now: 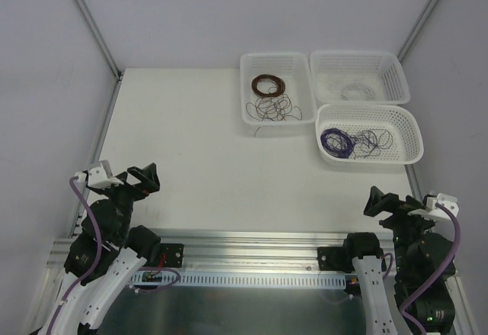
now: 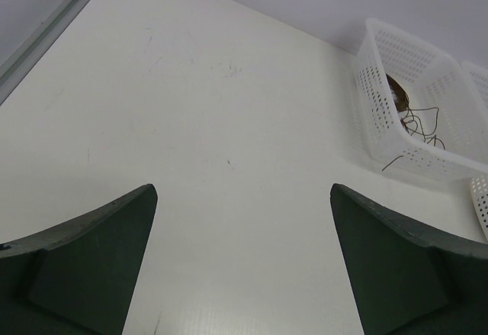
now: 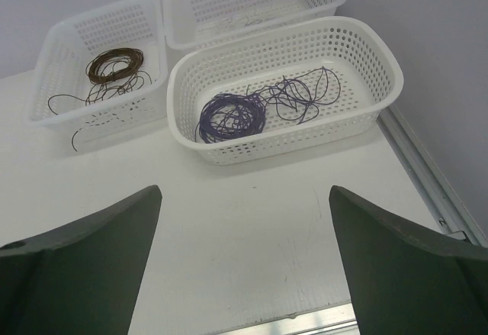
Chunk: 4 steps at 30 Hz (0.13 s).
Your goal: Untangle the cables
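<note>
The cables are loose, thin dark strands lying in two white baskets. One messy blackish bunch (image 1: 276, 110) (image 3: 99, 95) (image 2: 423, 121) lies in the far-left basket (image 1: 276, 56), next to a neat brown coil (image 1: 268, 85). Dark purple strands (image 1: 374, 143) (image 3: 301, 91) lie in the nearer oval basket (image 1: 412, 125), beside a wound purple coil (image 1: 335, 142) (image 3: 232, 116). My left gripper (image 1: 145, 178) (image 2: 242, 190) hovers open over bare table at the near left. At the near right my right gripper (image 1: 375, 200) (image 3: 244, 190) is open too, pointing at the oval basket. Neither holds anything.
A third white basket (image 1: 396, 83) at the far right holds a faint pale wire loop (image 1: 354, 89). One strand end (image 1: 259, 130) hangs out of the far-left basket onto the table. A metal rail (image 1: 252, 239) runs along the near edge, and frame posts stand at the far corners.
</note>
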Available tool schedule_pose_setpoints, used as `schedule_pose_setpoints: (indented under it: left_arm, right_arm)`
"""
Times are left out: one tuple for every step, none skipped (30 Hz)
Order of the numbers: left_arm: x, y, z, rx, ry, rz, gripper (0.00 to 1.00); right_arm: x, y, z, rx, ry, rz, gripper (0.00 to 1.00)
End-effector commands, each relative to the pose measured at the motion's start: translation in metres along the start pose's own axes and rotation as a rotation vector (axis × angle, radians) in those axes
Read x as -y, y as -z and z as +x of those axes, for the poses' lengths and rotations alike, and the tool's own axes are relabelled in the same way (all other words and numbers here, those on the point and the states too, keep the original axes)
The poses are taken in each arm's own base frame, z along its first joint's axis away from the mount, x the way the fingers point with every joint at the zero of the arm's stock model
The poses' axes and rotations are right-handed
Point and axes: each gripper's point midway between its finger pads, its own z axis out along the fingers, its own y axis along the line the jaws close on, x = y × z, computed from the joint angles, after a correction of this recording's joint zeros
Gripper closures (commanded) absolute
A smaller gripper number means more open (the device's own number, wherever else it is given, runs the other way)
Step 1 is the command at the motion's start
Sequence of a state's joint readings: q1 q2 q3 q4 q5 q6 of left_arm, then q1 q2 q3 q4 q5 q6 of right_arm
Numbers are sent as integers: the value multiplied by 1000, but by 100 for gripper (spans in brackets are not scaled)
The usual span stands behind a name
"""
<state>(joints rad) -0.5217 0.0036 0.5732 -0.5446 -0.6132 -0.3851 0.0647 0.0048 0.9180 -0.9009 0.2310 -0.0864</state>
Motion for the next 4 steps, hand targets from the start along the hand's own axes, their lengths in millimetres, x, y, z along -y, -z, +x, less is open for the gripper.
schedule_pose_setpoints:
  left_arm:
    - [-8,12,-17,97,76,3,1]
    - [-8,12,-18,97,76,3,1]
    - [-8,11,-18,97,76,1,1]
    - [-8,11,-17,95,74,0,1]
  right_arm:
    - [0,14,-16,125,-35,-29,3]
    - [-1,13,-15,122,-33,-31,3]
    - [0,13,-16,122,-32,-28,3]
    - [0,12,-17,123,-33,-24,3]
